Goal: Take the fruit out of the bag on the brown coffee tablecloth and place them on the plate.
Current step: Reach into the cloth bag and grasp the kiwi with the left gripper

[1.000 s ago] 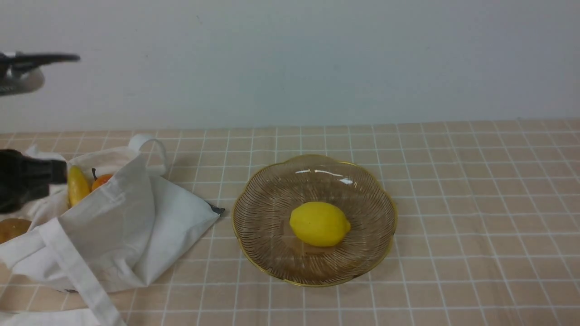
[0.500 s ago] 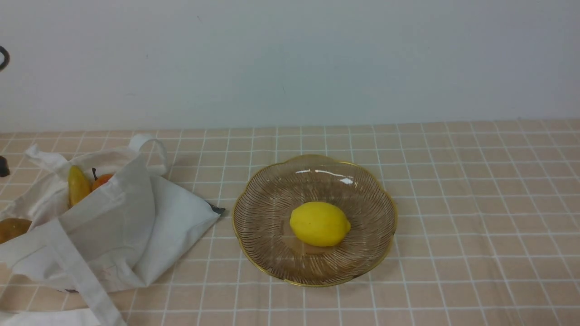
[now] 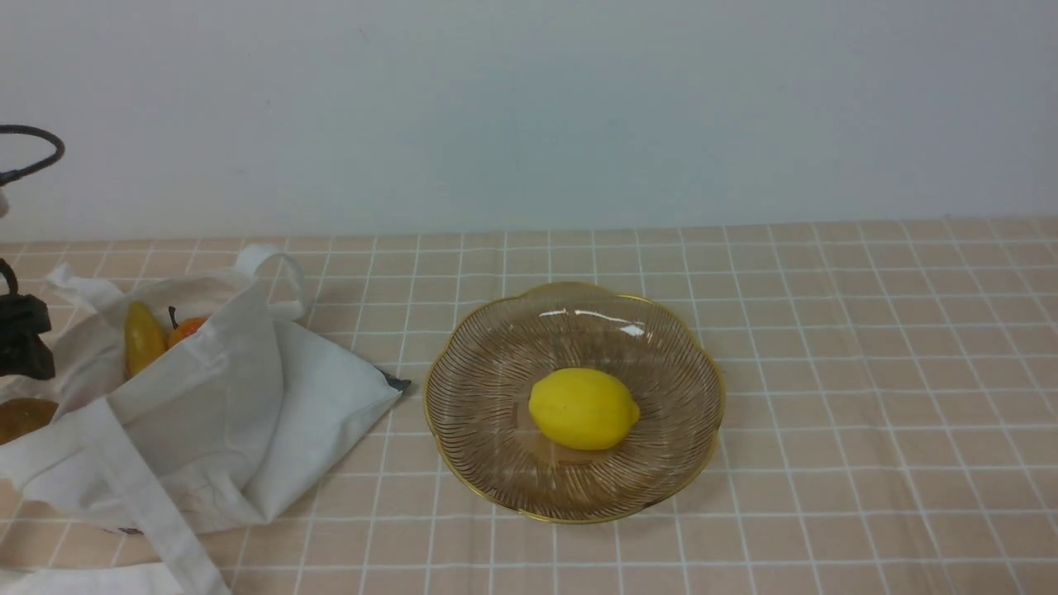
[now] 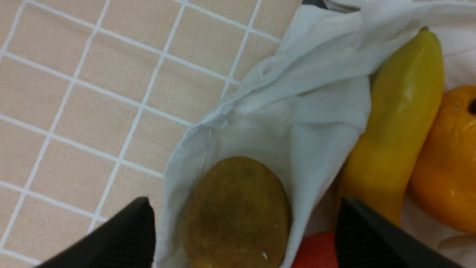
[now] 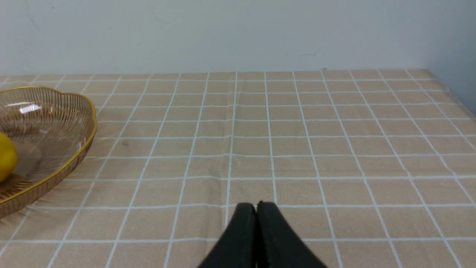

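Note:
The white bag (image 3: 207, 413) lies open at the left of the tablecloth (image 3: 868, 372). A yellow elongated fruit (image 3: 142, 337), an orange-red pear (image 3: 186, 329) and an olive-brown kiwi (image 3: 21, 416) show in its mouth. The lemon (image 3: 583, 408) rests on the amber plate (image 3: 463, 364). In the left wrist view my left gripper (image 4: 245, 208) is open, its fingers either side of the kiwi (image 4: 238, 214), beside the yellow fruit (image 4: 398, 126), the pear (image 4: 446, 156) and a red fruit (image 4: 316, 251). My right gripper (image 5: 256, 206) is shut and empty above the bare cloth.
A pale wall stands behind the table. Part of the left arm (image 3: 21, 335) shows at the left edge of the front view. The bag's strap handles (image 3: 149, 504) trail toward the front left corner. The plate rim (image 5: 74, 156) lies beside the right gripper.
The left arm left the front view half a second ago and has come back in at the left edge, beside the bag's mouth. Bag, fruit and plate have not moved.

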